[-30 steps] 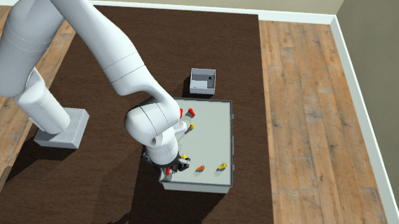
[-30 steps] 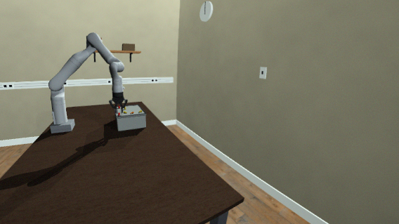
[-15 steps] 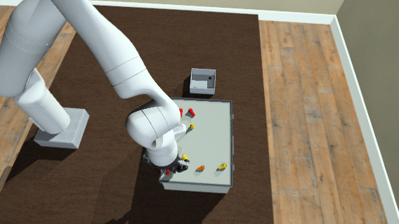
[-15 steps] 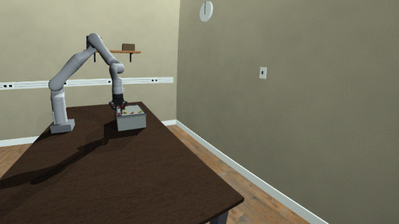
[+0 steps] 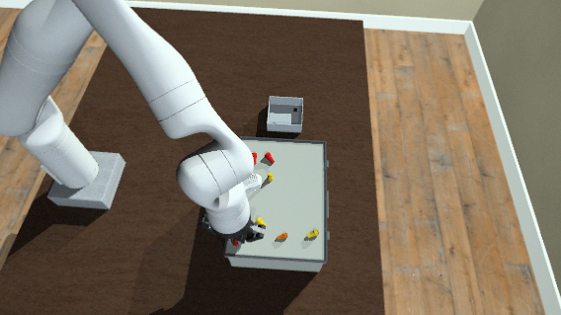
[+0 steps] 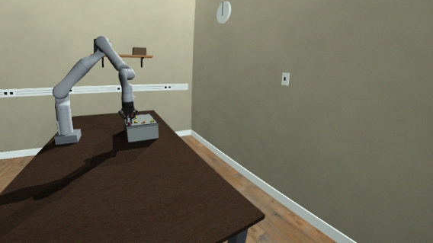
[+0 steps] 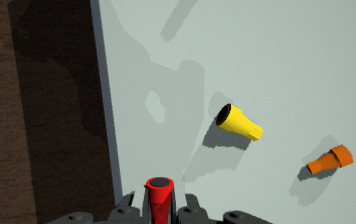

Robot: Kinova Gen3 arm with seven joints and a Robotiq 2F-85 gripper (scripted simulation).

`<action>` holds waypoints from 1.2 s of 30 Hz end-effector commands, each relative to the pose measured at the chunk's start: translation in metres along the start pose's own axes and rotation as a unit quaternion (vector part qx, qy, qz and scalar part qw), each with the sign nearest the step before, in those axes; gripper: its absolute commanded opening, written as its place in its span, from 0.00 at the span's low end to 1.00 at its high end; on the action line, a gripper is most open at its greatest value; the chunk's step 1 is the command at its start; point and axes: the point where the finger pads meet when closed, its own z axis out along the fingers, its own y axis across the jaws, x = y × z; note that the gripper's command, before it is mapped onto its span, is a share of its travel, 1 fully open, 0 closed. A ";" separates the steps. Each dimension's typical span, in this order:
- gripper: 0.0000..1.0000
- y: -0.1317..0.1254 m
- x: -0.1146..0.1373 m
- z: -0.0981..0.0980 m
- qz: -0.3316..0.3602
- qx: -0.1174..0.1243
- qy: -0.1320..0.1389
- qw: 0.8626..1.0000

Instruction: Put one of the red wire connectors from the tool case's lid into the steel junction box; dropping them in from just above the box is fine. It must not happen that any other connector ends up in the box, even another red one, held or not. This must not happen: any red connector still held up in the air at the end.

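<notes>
My gripper (image 5: 242, 236) is down at the near left corner of the tool case's pale grey lid (image 5: 288, 196), shut on a red wire connector (image 5: 235, 242). In the wrist view the red connector (image 7: 160, 197) stands between my fingertips, close to the lid's left rim. Two more red connectors (image 5: 269, 157) lie at the lid's far left, one partly hidden by my arm. The steel junction box (image 5: 284, 114) stands open on the table just beyond the case. The gripper (image 6: 129, 118) also shows over the case (image 6: 142, 127) in the exterior view.
Yellow connectors (image 5: 260, 221) (image 5: 270, 177) (image 5: 312, 233) and an orange one (image 5: 281, 236) lie on the lid; the nearest yellow (image 7: 239, 122) and the orange (image 7: 330, 159) show in the wrist view. The lid has a raised dark rim (image 7: 107, 100). My arm base (image 5: 86, 181) stands to the left.
</notes>
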 end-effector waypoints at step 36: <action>0.19 0.000 0.000 -0.024 0.000 -0.001 0.000 1.000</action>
